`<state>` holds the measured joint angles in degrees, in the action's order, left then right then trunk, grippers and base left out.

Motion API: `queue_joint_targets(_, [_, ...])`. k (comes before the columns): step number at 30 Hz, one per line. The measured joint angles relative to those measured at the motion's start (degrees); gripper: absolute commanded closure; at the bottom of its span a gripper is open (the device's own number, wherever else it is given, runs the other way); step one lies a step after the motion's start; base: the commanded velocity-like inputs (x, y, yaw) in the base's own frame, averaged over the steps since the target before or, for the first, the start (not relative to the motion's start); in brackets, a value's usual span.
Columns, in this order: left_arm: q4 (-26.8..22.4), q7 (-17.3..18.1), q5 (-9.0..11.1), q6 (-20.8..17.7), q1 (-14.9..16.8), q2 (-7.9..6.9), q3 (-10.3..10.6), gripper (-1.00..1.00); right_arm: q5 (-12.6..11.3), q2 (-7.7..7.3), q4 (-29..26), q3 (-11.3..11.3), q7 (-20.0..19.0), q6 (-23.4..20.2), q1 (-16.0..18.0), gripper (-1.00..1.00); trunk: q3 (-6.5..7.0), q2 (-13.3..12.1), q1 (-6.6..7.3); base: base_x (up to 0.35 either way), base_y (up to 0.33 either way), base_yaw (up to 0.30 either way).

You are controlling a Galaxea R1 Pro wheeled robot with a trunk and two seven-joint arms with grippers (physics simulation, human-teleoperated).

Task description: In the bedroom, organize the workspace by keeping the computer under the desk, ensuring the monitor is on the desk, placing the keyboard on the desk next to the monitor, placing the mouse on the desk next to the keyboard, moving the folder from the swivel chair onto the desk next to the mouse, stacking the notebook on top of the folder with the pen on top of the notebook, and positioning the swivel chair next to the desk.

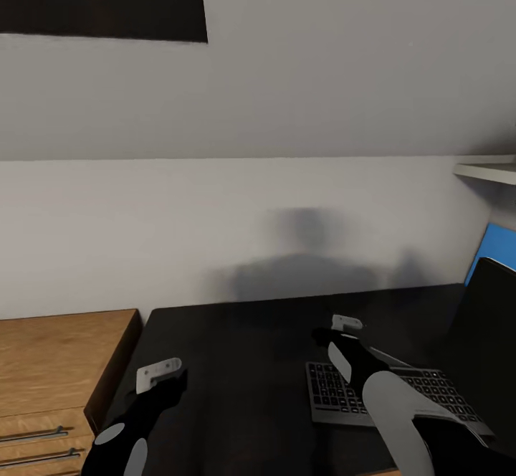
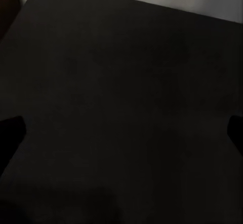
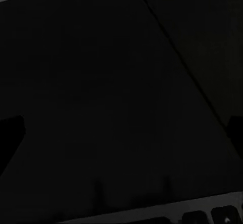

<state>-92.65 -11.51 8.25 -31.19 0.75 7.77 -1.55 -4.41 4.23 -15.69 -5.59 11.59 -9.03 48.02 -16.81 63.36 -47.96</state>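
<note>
keyboard [image 1: 387,394] on desk [image 1: 244,361], key legends unreadable, monitor [image 1: 486,332] beside

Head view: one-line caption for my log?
Both arms over the black desk; right arm above the keyboard, monitor at right, wooden drawer unit at left.

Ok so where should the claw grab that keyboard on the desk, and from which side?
Probably by its left short edge: the keyboard lies flat on the desk, and that end is bare, while the right arm covers the middle and the monitor crowds the far right. Come down from above with the left claw, fingers across the thin rim.
</note>
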Motion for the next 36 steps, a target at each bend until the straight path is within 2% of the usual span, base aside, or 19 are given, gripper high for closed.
queue_joint_targets(8, [0.00, -0.03, 0.02, -0.14, -0.01, 0.29, -0.33, -1.00, 0.08, -0.58, 1.41, -0.01, 0.19, 2.41, 0.04, -1.00, -1.44, 3.21, -1.76, 0.000, 0.000, 0.000])
queue_joint_targets(20, [0.00, 0.00, 0.02, -0.21, 0.00, 0.32, -0.36, -1.00, -0.22, -0.65, 1.45, -0.27, 0.26, 2.18, 0.04, -1.00, -3.60, 8.03, -4.39, 0.000, 0.000, 0.000])
queue_joint_targets(36, [0.00, 0.35, 0.10, -0.30, 0.00, -0.06, -0.28, -1.00, -0.28, -0.70, 1.45, -0.33, 0.27, 2.56, 0.04, -1.00, -3.60, 8.04, -4.41, -0.019, 0.000, 0.000])
